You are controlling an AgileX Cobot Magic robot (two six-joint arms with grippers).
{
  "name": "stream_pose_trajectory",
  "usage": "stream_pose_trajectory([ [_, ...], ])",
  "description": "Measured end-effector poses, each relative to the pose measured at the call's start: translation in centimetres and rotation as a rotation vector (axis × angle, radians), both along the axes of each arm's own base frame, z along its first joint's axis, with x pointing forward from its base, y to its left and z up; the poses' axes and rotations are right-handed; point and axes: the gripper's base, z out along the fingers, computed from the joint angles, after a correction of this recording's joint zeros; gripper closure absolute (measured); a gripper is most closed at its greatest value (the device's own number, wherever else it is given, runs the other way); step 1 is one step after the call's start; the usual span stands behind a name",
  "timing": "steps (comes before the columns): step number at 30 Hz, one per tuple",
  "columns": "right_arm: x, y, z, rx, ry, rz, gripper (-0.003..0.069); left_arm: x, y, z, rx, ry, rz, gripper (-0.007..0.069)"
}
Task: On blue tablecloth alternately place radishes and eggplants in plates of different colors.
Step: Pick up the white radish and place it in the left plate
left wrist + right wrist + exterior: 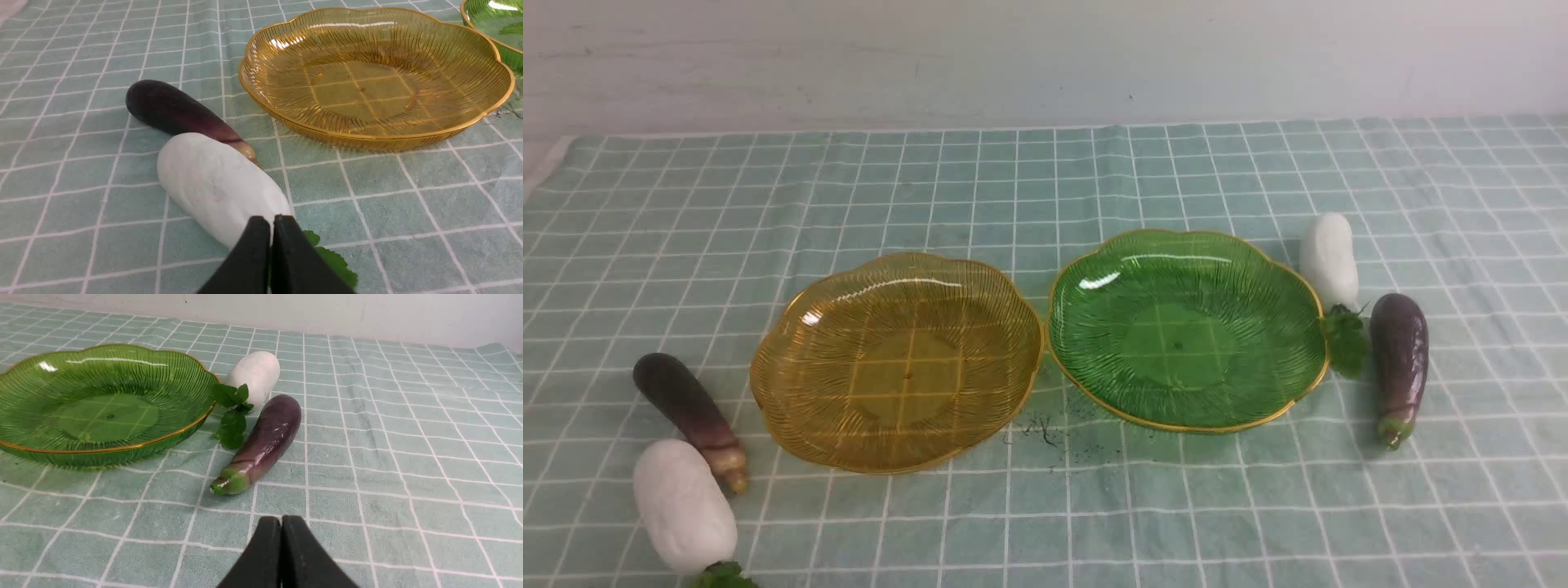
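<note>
The blue tablecloth (pixel 1045 180) runs back to a pale wall (pixel 1045 57), and the two plates sit side by side at its middle with their rims nearly touching: the amber plate (pixel 898 363) on the robot's left, the green plate (pixel 1186 327) on its right. All four vegetables lie on the cloth outside the plates. The left radish (pixel 684 506) lies at the near left with its leaves towards the robot, and the left eggplant (pixel 686 404) slants just behind it, its stem end close against the radish and near the amber plate's rim. Beside the far right edge of the green plate lies the right radish (pixel 1329 260), its leaves reaching the plate's rim, and the right eggplant (pixel 1399 351) lies just beyond those leaves, stem end towards the robot. A scatter of dark specks (pixel 1045 429) marks the cloth in front of the gap between the plates. The left tool (pixel 271 222) has its black fingers pressed together with nothing between them, its tips showing over the left radish's leafy end. The right tool (pixel 281 522) is likewise closed and empty, above bare cloth short of the right eggplant's stem
</note>
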Motion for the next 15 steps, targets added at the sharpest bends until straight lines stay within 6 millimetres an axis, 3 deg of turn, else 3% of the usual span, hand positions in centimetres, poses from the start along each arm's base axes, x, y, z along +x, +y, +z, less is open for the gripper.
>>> stream_pose_trajectory([
  [7, 0.0, 0.0, 0.0, 0.0, 0.0, 0.0, 0.0673, 0.0, 0.0, 0.0, 0.0, 0.0, 0.0, 0.0632],
  [15, 0.0, 0.0, 0.0, 0.0, 0.0, 0.0, 0.0673, 0.02, 0.27, -0.01, 0.114, -0.007, -0.005, 0.0632],
])
